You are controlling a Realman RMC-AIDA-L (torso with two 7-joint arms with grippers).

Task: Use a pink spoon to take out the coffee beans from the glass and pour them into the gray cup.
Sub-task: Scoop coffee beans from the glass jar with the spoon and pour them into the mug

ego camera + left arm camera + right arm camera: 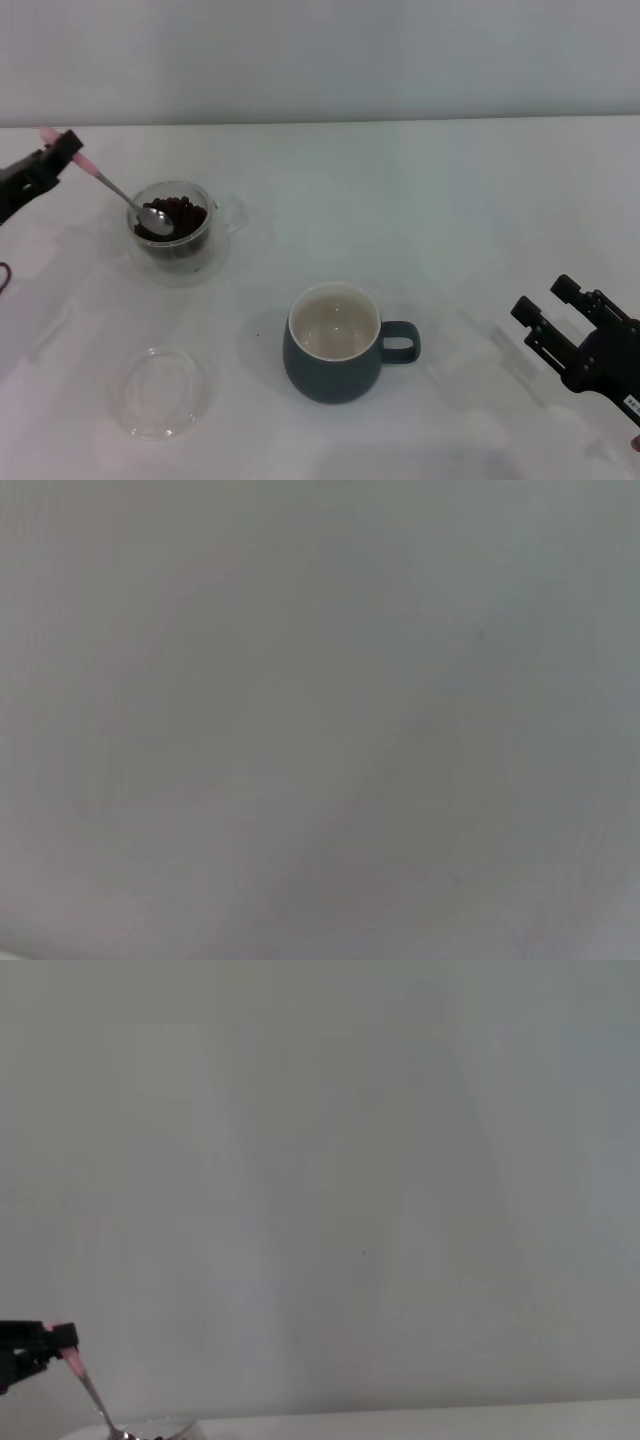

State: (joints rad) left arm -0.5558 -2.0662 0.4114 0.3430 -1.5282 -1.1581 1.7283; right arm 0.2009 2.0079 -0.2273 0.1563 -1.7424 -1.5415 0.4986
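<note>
On the bench in the head view, the left gripper, jaws clamped on the pink spoon, dips its bowl among the coffee beans in the glass, left of and beyond the gray cup; the right gripper, jaws spread wide, idles right of the cup. The right wrist view shows the left gripper holding the spoon.

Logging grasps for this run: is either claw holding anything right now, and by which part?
The left claw holds the pink spoon by its pink handle end, bowl dipped in the glass. The right claw is open, holding nothing.
</note>
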